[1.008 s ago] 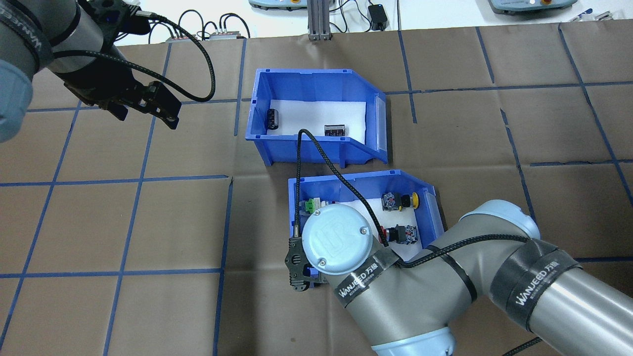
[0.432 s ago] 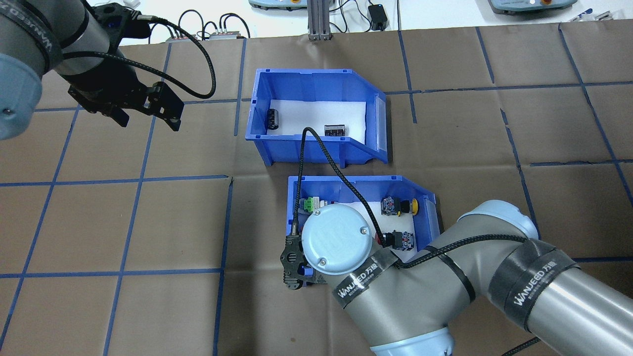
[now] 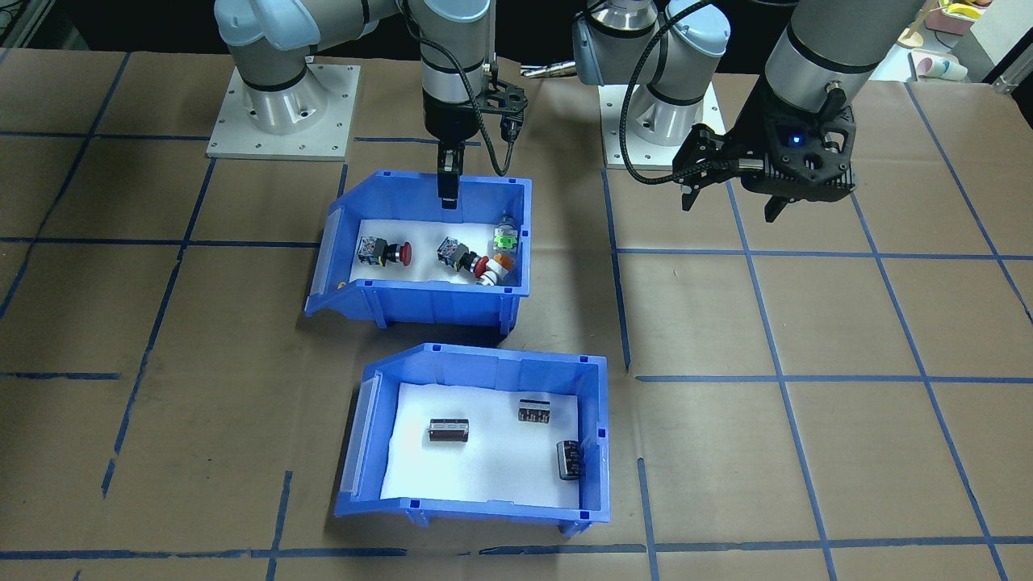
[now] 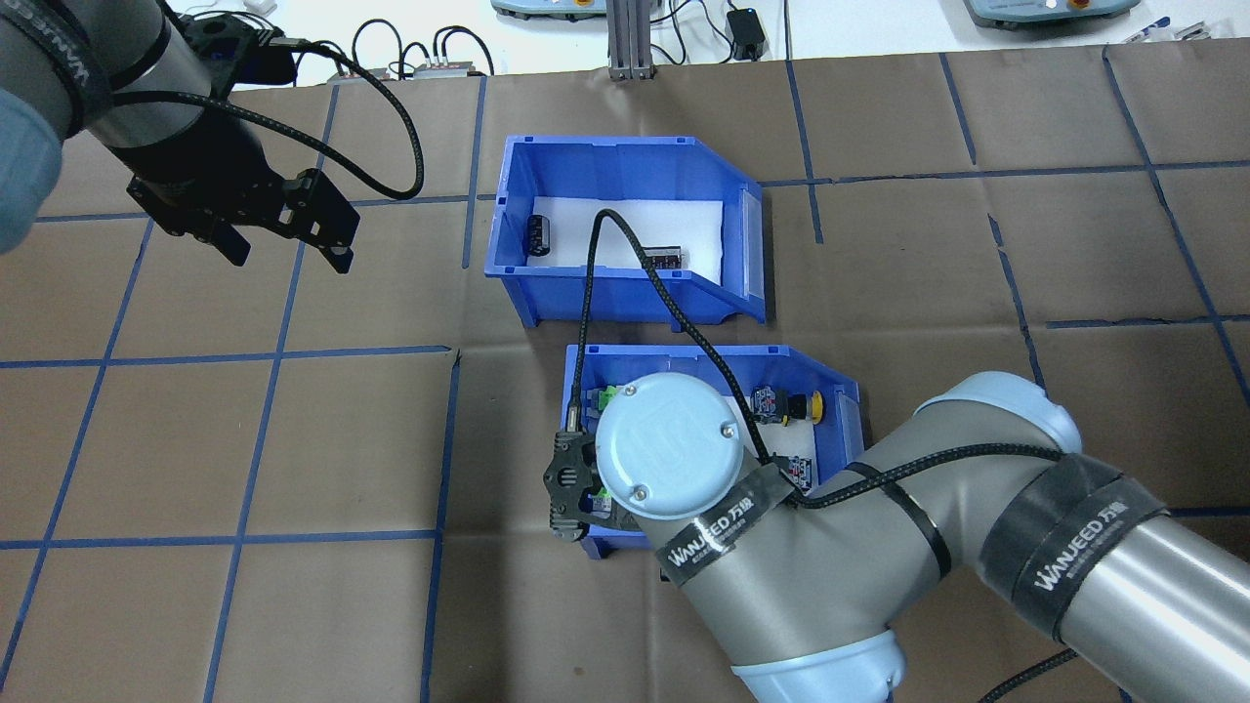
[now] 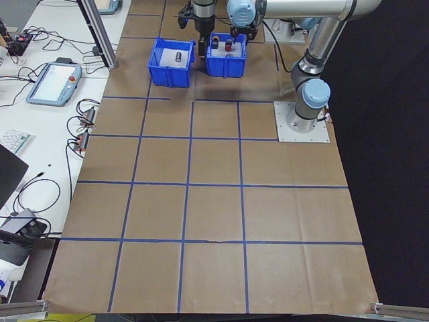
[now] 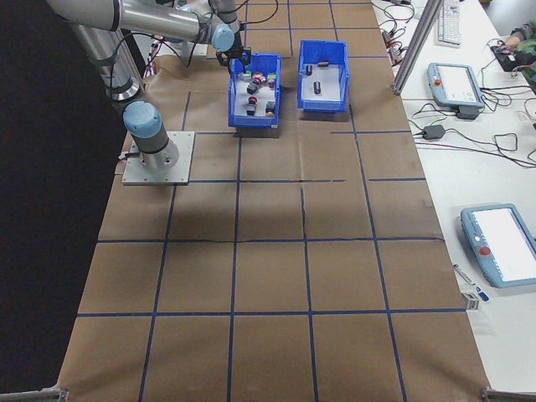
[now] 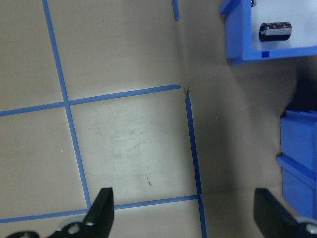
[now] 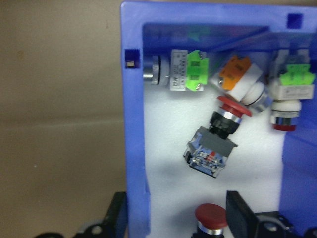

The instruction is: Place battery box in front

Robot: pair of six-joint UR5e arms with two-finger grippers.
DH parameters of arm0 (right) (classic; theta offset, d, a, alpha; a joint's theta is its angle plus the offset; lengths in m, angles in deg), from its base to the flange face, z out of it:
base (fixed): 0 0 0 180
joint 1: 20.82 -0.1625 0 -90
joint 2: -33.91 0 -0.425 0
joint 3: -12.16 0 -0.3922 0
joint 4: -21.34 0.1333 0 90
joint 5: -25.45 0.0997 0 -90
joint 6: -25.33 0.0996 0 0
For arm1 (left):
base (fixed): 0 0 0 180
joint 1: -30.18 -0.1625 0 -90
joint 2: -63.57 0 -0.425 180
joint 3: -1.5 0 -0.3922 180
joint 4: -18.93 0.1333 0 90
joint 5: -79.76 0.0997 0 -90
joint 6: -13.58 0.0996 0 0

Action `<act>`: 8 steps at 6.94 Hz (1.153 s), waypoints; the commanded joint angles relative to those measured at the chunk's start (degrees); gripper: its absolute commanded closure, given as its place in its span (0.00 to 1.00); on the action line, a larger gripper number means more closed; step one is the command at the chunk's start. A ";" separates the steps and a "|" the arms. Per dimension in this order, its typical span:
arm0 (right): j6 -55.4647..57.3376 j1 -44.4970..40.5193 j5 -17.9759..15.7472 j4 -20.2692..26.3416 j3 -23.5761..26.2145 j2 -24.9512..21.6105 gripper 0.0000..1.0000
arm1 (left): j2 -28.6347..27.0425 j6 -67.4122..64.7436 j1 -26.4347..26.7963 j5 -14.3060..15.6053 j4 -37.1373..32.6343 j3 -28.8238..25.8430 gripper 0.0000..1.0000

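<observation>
Facing the robot, the battery box (image 3: 476, 436) sits on the operators' side of the table, its long axis across the view and its open front toward the view's left, with the switch bin (image 3: 428, 250) just behind it, nearer the robot's base. The right gripper (image 3: 449, 184) straddles that switch bin's rear wall, so it holds the wrong bin if it holds anything, while the left gripper (image 3: 730, 190) hangs spread and empty over bare table. From overhead, the battery box (image 4: 625, 229) lies beyond the switch bin (image 4: 713, 430), to the right of the left gripper (image 4: 288, 239), which looks the freer arm to reach it. The left wrist view confirms jaws wide apart (only a corner of the battery box (image 7: 267, 32) shows). In the right wrist view the fingers (image 8: 240, 213) bracket the bin wall (image 8: 133, 124), seemingly just unclamped, though contact is hard to judge.
</observation>
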 commanded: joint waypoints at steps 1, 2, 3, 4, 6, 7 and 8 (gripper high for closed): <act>0.23 5.88 -0.06 11.22 -8.25 -4.06 0.00 | 0.15 -0.12 0.12 -0.17 -2.02 0.14 0.01; 0.76 11.23 0.29 18.96 -10.99 -6.00 0.00 | 1.46 -0.30 0.12 -0.34 -2.37 0.75 0.01; 0.76 16.33 0.38 22.25 -11.97 -9.15 0.00 | 1.56 -0.30 0.21 -0.52 -2.28 1.54 0.01; 2.15 23.78 0.47 22.55 -12.07 -11.44 0.00 | 1.56 0.05 0.21 0.17 -1.76 1.20 0.01; 13.69 37.42 0.73 22.81 -12.42 -15.23 0.00 | 2.87 0.06 0.29 0.18 -2.02 1.72 0.01; 23.86 40.18 3.17 22.81 -12.51 -14.98 0.00 | 2.88 0.14 0.29 0.18 -2.37 1.81 0.00; 36.15 40.29 3.98 22.73 -12.60 -15.15 0.00 | 2.44 0.14 0.21 -0.08 -2.37 1.72 0.00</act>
